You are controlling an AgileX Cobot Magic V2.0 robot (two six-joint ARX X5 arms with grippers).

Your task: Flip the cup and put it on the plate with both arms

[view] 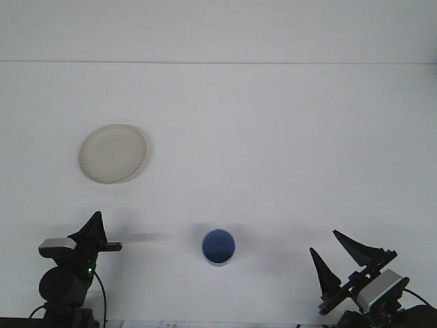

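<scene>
Looking over the white desk (273, 123) from above, the single front view cuts both arms off at the bottom edge, so only their ends show; the right gripper (347, 256), at the lower right of the frame, shows two dark pointed fingers (356, 246) rising from a grey block, and the rest of that arm is out of frame; its jaws stand spread wide, holding nothing and touching nothing. At the lower left, the left gripper (95, 236) is seen nearly edge-on, a dark point above a thin dark bar that juts to the right; from this angle I cannot tell whether its jaws are spread or pressed together; it holds nothing that can be seen, and a small green light glows on the body below it. The blue cup (218, 247) stands upright with its mouth open to the camera, at the lower centre of the frame, between the two grippers and well apart from both; its outer wall is mostly hidden by the steep viewing angle. The pale round plate (113, 153) lies in the upper left part of the desk, bare, well apart from the cup.
</scene>
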